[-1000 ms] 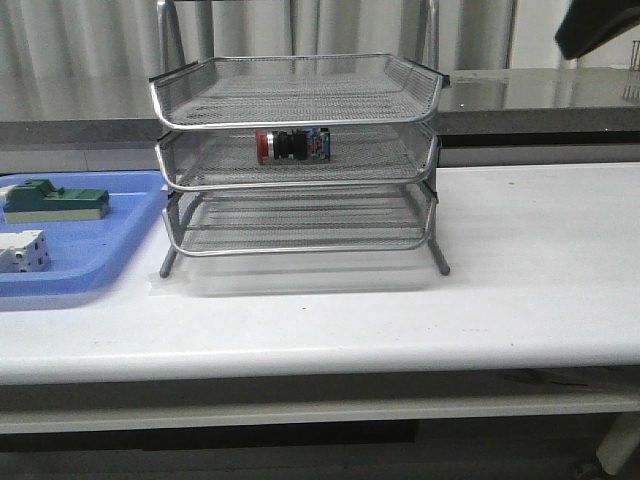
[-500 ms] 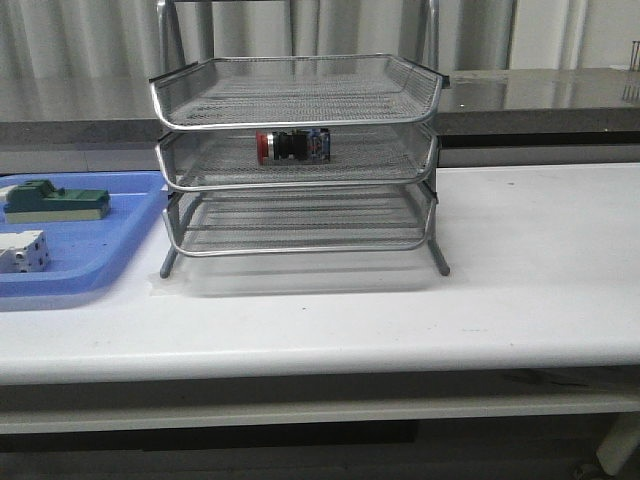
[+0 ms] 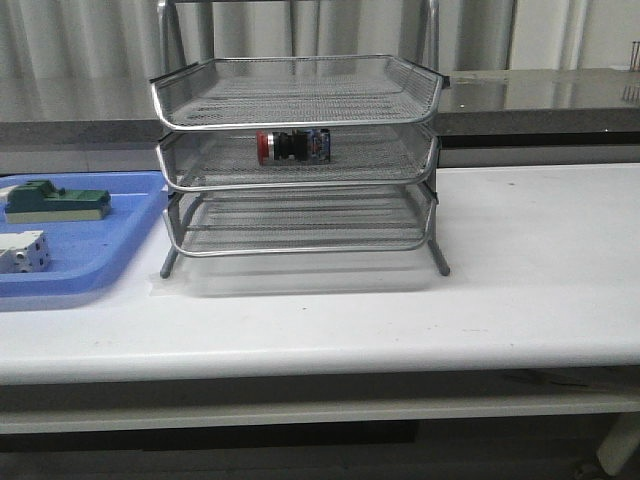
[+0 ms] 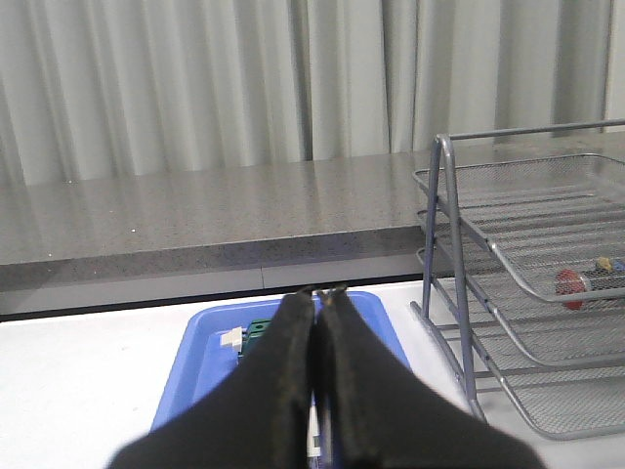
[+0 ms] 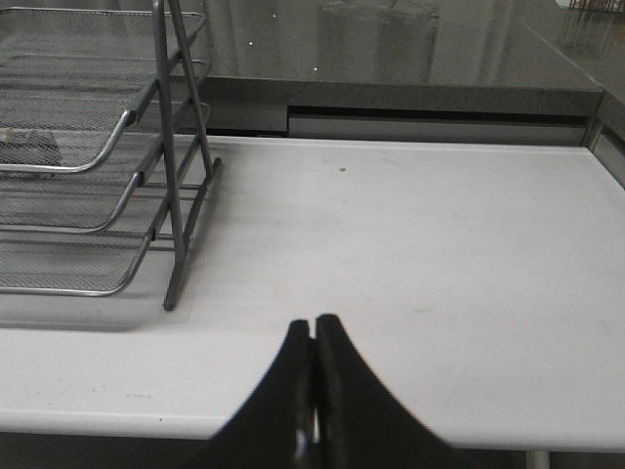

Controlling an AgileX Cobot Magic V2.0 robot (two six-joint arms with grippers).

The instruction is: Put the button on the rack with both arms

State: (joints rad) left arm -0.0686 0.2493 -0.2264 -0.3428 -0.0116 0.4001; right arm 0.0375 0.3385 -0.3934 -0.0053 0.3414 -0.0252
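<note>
The button (image 3: 292,146), red head to the left and blue-yellow block to the right, lies on its side in the middle tray of the silver wire rack (image 3: 300,100). It also shows in the left wrist view (image 4: 586,281), inside the rack (image 4: 459,293). My left gripper (image 4: 318,293) is shut and empty, above the blue tray, apart from the rack. My right gripper (image 5: 313,322) is shut and empty, above the table's front edge, to the right of the rack (image 5: 171,195). Neither arm shows in the front view.
A flat blue tray (image 3: 120,240) sits left of the rack, holding a green block (image 3: 55,200) and a white boxy block (image 3: 22,252). The white table (image 3: 540,260) stretches right of the rack. A grey counter (image 3: 540,95) runs behind.
A dark arm part at the front view's top right corner earlier has gone out of view. The button and rack have not moved.
</note>
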